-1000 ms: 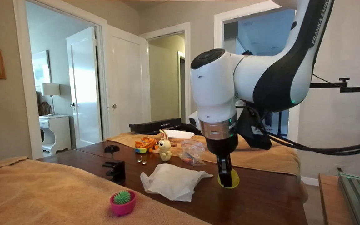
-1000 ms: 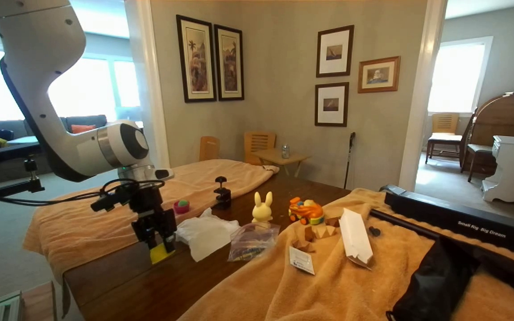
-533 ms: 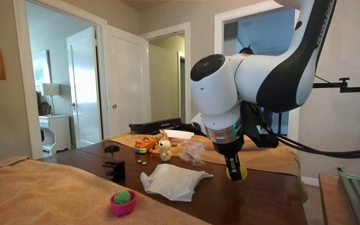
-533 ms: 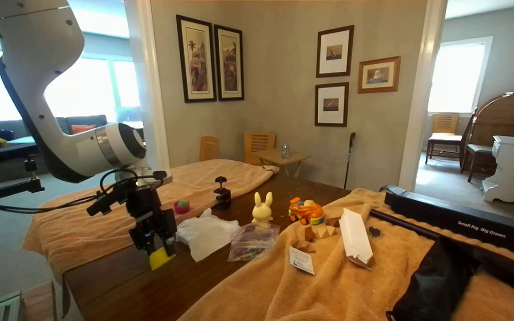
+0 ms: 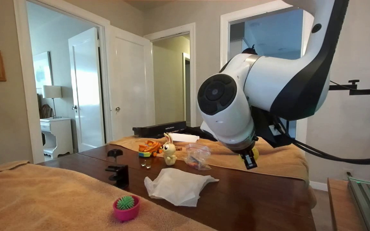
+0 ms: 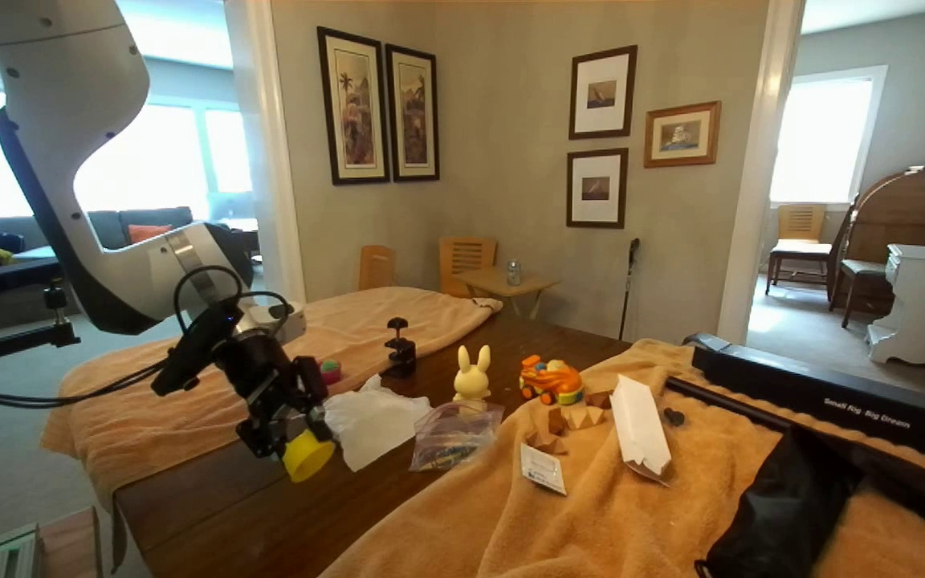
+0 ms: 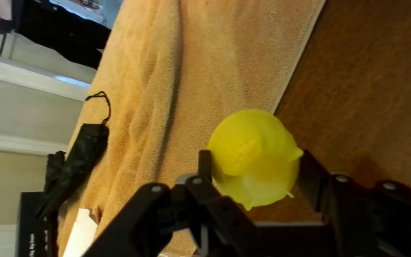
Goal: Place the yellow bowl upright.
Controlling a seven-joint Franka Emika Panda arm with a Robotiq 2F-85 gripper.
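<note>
Your fingers [image 7: 204, 165] are pinching the yellow bowl [image 7: 255, 157], one pressed to each side in the wrist view. You have it tilted above the worktop [image 5: 268, 199]; which way its opening faces, I can't tell. Next, in an exterior view, you have the white sheet [image 6: 374, 417] and the plastic bag [image 6: 456, 437] near each other. Farther out stand the cream rabbit figure [image 6: 472, 379] and, past that, the orange toy car [image 6: 555, 379].

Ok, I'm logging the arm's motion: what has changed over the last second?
The gripper has tilted over and, in an exterior view, moved up and rightward in the picture, carrying the yellow bowl along in its grip; nothing was let go. The pink bowl, black clamp, white sheet and rabbit figure stayed put.
</note>
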